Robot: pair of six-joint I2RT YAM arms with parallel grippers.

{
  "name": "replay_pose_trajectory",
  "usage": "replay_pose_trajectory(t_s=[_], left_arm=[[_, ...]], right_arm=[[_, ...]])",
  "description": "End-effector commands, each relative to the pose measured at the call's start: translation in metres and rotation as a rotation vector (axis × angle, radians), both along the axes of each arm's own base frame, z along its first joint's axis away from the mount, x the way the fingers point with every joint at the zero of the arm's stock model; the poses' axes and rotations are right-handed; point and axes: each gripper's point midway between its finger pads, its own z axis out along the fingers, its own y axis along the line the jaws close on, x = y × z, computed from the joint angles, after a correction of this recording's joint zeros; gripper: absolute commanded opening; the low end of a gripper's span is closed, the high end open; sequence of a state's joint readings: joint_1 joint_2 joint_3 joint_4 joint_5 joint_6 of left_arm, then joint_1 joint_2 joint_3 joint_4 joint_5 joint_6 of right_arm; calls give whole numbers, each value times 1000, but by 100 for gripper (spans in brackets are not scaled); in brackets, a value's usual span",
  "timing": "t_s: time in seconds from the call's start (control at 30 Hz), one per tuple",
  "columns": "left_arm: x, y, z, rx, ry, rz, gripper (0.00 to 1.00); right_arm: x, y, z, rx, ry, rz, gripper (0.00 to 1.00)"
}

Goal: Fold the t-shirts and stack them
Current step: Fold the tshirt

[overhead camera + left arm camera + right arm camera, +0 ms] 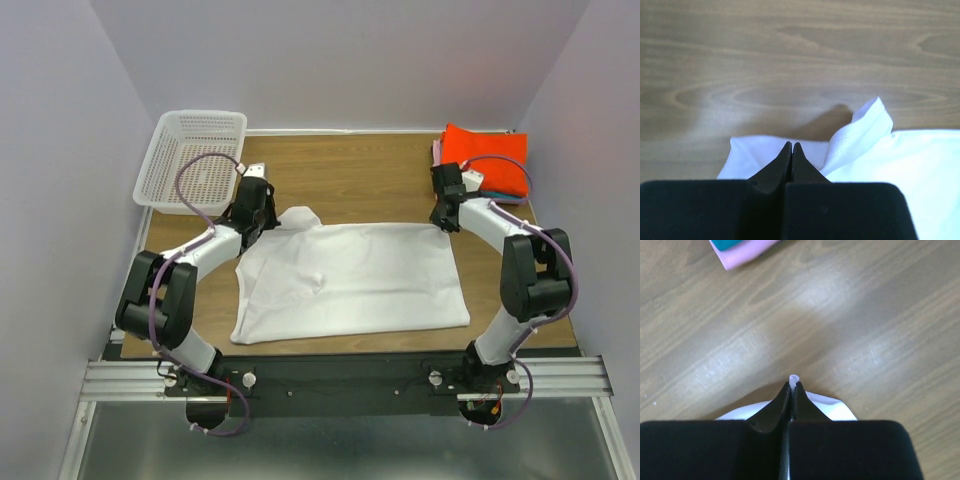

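Corner of plain white cloth t-shirt [350,280] pinched in right claw [793,385]; left claw [791,146] shut, hold unclear. Behind: orange-red folded shirt [487,155], white plastic mesh basket [195,155].

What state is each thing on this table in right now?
white t-shirt: spread out, unfolded, far corners pinched.
left gripper: shut on the shirt's far-left corner.
right gripper: shut on its far-right corner.
folded shirts: stacked, orange on top.
basket: upright, looks empty.

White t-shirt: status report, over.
Left pincer and right pincer shut on far corners. White t-shirt spread out, unfolded. Folded stack and basket lie apart from it.
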State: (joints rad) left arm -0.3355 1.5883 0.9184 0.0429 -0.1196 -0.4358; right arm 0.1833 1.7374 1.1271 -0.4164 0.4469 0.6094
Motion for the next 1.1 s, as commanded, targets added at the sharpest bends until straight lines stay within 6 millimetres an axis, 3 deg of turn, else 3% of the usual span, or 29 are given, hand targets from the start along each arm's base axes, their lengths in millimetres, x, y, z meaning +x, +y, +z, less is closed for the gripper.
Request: replay_pose_trajectory(t_s=[0.0, 0.07, 0.1, 0.13, 0.27, 0.47, 0.63, 0.93, 1.07], left_arm=[[-17, -1, 12, -58, -36, 27, 0], [-30, 3, 5, -70, -21, 49, 0], [-34, 4, 15, -87, -44, 55, 0], [-42, 7, 9, -82, -33, 66, 0], [-59, 14, 24, -125, -79, 98, 0], [-87, 27, 17, -149, -68, 149, 0], [-106, 29, 15, -198, -70, 158, 0], [-131, 26, 31, -285, -114, 148, 0], [-147, 28, 22, -312, -85, 170, 0]], right_arm=[[-16, -2, 7, 6, -8, 6, 6], [-22, -3, 7, 4, -8, 6, 6], [-27, -5, 9, 4, -14, -3, 6], [-29, -5, 10, 2, -15, -3, 6], [-38, -6, 13, 5, -18, 14, 6], [-51, 2, 20, 52, -37, 50, 6], [-61, 5, 24, 75, -47, 84, 6], [-69, 6, 33, 85, -76, 109, 6], [-74, 6, 33, 89, -79, 108, 6]])
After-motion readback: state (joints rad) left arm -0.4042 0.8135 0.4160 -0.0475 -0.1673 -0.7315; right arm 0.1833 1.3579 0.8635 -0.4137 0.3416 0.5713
